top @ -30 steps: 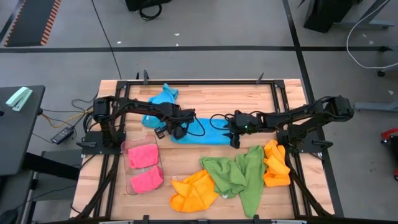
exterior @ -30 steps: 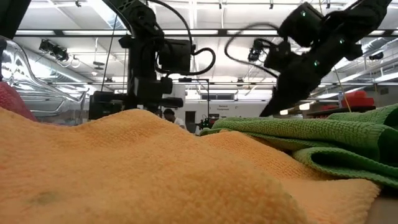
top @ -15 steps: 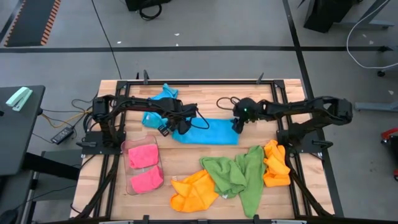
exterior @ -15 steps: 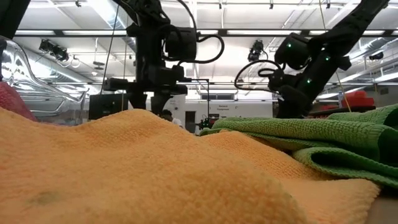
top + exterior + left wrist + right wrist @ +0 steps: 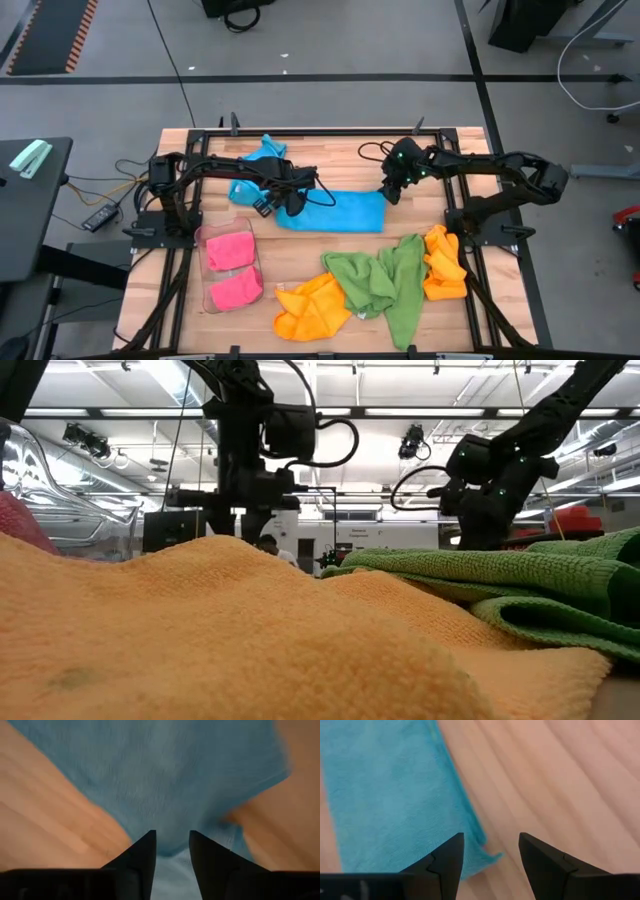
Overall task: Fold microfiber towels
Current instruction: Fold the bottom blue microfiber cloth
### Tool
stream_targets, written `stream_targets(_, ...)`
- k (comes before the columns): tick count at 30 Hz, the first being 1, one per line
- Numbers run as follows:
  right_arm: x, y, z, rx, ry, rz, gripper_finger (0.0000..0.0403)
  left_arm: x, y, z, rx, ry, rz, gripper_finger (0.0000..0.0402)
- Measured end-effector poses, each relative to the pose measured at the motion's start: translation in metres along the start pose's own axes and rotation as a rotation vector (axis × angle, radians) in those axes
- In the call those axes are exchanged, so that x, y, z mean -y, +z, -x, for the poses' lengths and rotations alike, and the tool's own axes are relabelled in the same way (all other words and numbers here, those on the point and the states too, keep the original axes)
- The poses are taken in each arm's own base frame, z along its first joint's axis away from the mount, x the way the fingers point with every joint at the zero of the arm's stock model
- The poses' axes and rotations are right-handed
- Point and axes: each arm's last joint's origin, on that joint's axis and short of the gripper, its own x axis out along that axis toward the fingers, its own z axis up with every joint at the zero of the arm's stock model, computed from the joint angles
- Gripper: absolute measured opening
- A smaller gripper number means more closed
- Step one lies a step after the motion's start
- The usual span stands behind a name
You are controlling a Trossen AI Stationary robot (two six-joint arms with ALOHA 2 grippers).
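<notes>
Left gripper [image 5: 292,203]: it sits over the left end of the flat blue towel [image 5: 340,211], near the table's middle. In the left wrist view its two dark fingers [image 5: 142,855] stand a narrow way apart with blue cloth showing between them; nothing is pinched.
Right gripper [image 5: 392,190]: it is at the right end of the same blue towel, just off its far right corner. In the right wrist view the fingers [image 5: 447,857] are spread wide, with the towel's edge and bare wood between them, holding nothing.
Flat blue towel: it lies spread as a long strip across the middle of the wooden table [image 5: 340,160], between the two grippers.
Second blue towel [image 5: 262,155]: bunched up at the far left of the table, partly under the left arm.
Green towels [image 5: 385,280]: crumpled in a heap at the near right; they fill the right of the low view.
Orange towels [image 5: 315,305]: one rumpled at the near centre, touching the green heap.
Other orange towel [image 5: 443,265]: bunched at the right edge, beside the green.
Pink towels [image 5: 232,270]: two folded pieces lying in the clear plastic tray [image 5: 205,240] at the near left.
</notes>
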Motion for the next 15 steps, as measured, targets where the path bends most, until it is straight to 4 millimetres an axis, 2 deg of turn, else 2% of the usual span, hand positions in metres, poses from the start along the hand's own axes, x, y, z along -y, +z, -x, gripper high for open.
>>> stream_targets(5,-0.002,-0.002,0.0,-0.016,0.051,0.006,0.0183,0.001,-0.002,0.0,-0.037,0.003,-0.003,0.011)
stream_targets(15,-0.011,-0.005,-0.002,-0.06,0.072,0.037,0.0111,0.001,-0.003,0.0,-0.065,0.011,-0.005,0.0103)
